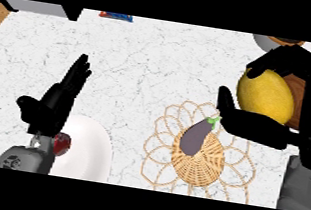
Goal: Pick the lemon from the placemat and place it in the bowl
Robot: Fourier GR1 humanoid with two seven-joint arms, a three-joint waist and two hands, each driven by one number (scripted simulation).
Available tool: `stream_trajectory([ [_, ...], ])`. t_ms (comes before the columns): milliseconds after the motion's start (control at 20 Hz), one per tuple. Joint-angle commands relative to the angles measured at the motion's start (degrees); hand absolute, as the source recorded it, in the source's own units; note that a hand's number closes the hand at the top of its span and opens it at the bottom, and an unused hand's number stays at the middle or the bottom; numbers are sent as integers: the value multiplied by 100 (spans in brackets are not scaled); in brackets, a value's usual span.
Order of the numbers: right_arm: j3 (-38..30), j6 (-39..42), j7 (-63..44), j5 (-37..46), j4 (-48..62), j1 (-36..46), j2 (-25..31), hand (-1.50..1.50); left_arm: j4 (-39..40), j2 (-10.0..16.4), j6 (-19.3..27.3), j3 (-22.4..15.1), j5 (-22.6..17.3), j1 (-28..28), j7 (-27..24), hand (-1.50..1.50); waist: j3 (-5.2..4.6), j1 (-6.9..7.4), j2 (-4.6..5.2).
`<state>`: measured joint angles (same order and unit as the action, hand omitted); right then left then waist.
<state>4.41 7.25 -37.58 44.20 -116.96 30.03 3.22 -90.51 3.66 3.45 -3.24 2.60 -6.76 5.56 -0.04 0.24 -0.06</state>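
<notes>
A large yellow lemon [266, 95] is held up at the right, with my right hand [294, 97] shut on it: fingers curl over its top and the thumb runs under it. It hangs above the woven wicker placemat [199, 156], which lies on the marble counter at lower centre-right. A purple eggplant [197, 136] lies on that mat. A white plate [88, 150] sits at lower left, partly hidden by my left hand [59, 97], which rests open with fingers straight, pointing up. Behind the lemon shows a brown round thing [295, 100], mostly hidden.
A small red object [61, 143] sits by the left wrist, in front of the plate. At the counter's far edge are a grey appliance [38, 7], a blue and red packet [116, 16] and a pale round dish [272, 41].
</notes>
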Motion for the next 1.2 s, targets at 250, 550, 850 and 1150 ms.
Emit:
stream_trajectory([
  [250,-1127,274,-160,-298,1680,1581,667,150,79,-212,183,-140,212,-43,-15,0,2,25,13],
  [550,-1179,130,715,453,2589,1013,1600,150,341,-73,30,80,66,-250,-95,0,2,0,35],
  [850,-1418,-824,1717,704,4163,970,1769,150,372,-239,267,-90,310,-542,169,0,6,22,34],
  [1150,-1898,-1616,3027,618,5696,859,2266,150,578,-157,80,109,114,-418,-272,0,7,34,41],
])
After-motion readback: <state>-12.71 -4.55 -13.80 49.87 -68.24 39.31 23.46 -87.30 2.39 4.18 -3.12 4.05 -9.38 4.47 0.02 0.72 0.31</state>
